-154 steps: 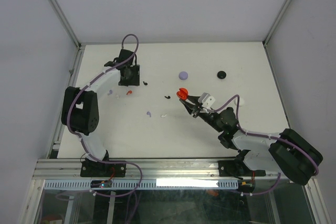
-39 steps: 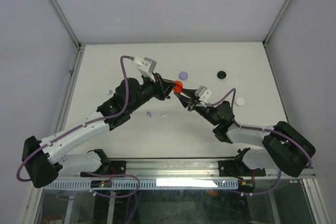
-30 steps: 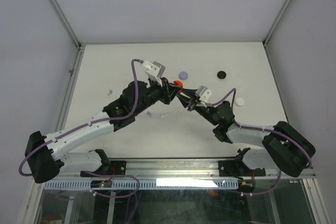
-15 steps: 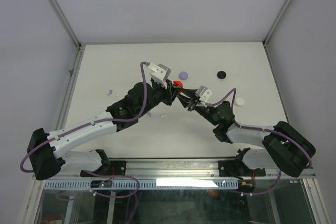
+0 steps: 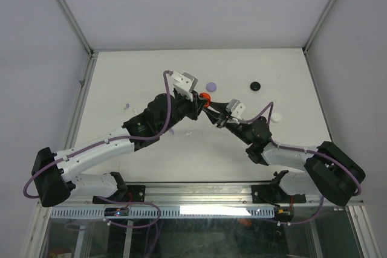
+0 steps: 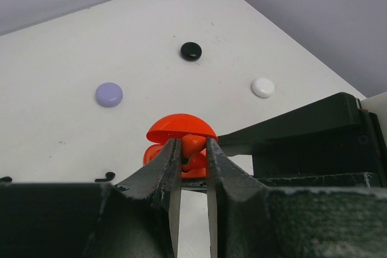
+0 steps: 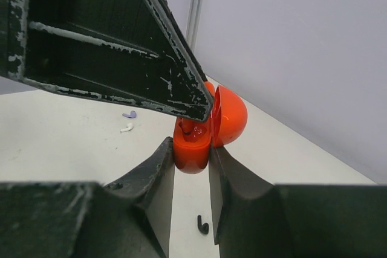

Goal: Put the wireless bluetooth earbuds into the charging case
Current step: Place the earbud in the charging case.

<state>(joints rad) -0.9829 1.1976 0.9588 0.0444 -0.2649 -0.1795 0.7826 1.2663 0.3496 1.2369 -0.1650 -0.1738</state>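
Note:
My right gripper (image 7: 192, 156) is shut on the base of an open red charging case (image 7: 193, 144), lid (image 7: 228, 116) hinged back, held above the table. The case also shows in the top view (image 5: 207, 96) and the left wrist view (image 6: 181, 128). My left gripper (image 6: 192, 149) is shut on a red earbud (image 6: 193, 144) and holds it at the case's open mouth; the bud's tip (image 7: 188, 126) sits in the cavity. The two grippers meet tip to tip at the table's middle, left (image 5: 199, 103), right (image 5: 213, 113).
Closed round cases lie behind: lilac (image 5: 211, 86), black (image 5: 255, 86), white (image 5: 276, 116). Loose buds lie on the table: black (image 7: 201, 225) under the case, lilac (image 7: 129, 114), white (image 7: 126, 127), another lilac far left (image 5: 127, 106).
My left arm has swung from the back left to the middle, bringing the red earbud up to the case held by my right gripper. Over the last half second it has barely moved.

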